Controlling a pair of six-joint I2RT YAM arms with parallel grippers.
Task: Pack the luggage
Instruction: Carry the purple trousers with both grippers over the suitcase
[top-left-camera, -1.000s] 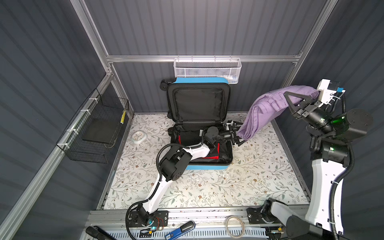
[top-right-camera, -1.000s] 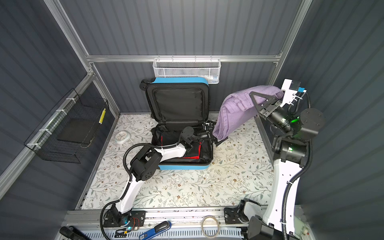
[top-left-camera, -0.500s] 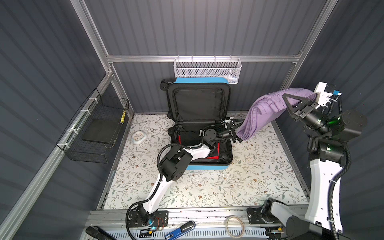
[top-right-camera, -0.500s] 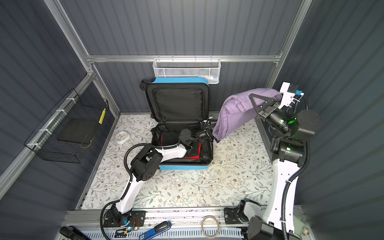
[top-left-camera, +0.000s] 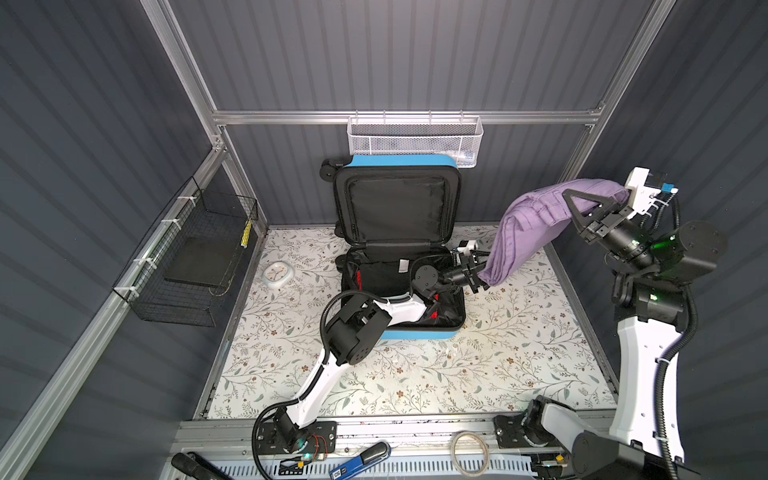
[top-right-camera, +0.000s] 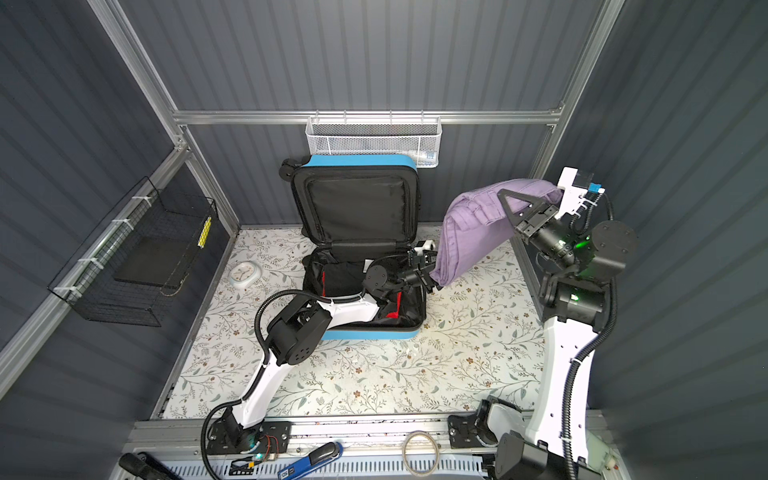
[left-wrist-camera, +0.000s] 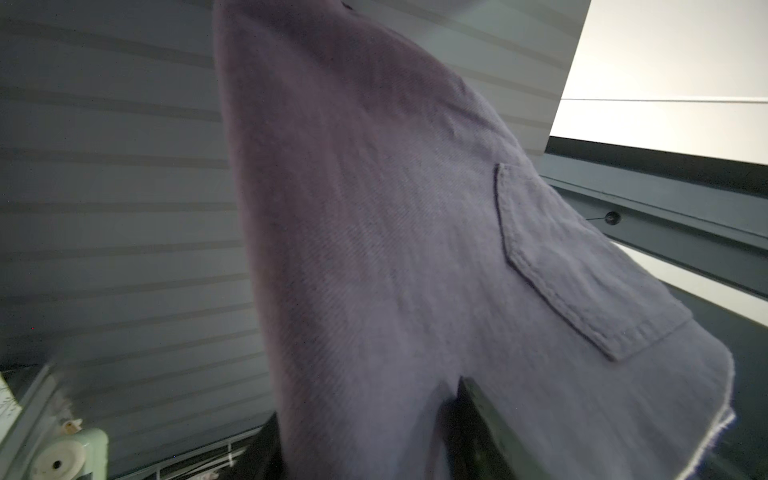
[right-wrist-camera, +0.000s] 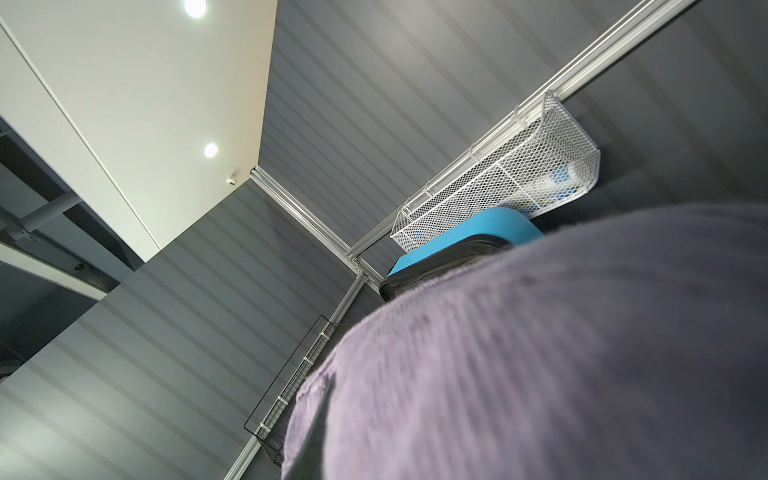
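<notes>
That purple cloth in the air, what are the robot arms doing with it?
The right pincer holds the purple cloth garment up by its top, beside the open bright blue hard-shell suitcase. The left pincer sits around the garment's dangling bottom end. The garment is not in the suitcase yet.

Lit brightly and evenly from overhead in both top views; sharp across the floral mat (top-left-camera: 519, 353), with only soft, short shadows beside the luggage (top-left-camera: 399, 161) and scant detail in its black lining; dimmer and greyer in the left wrist view, with the purple cloth (left-wrist-camera: 374, 249) smeared by blur; blown out around two ceiling lamps (right-wrist-camera: 210, 149) in the right wrist view, with the cloth out of focus up close
</notes>
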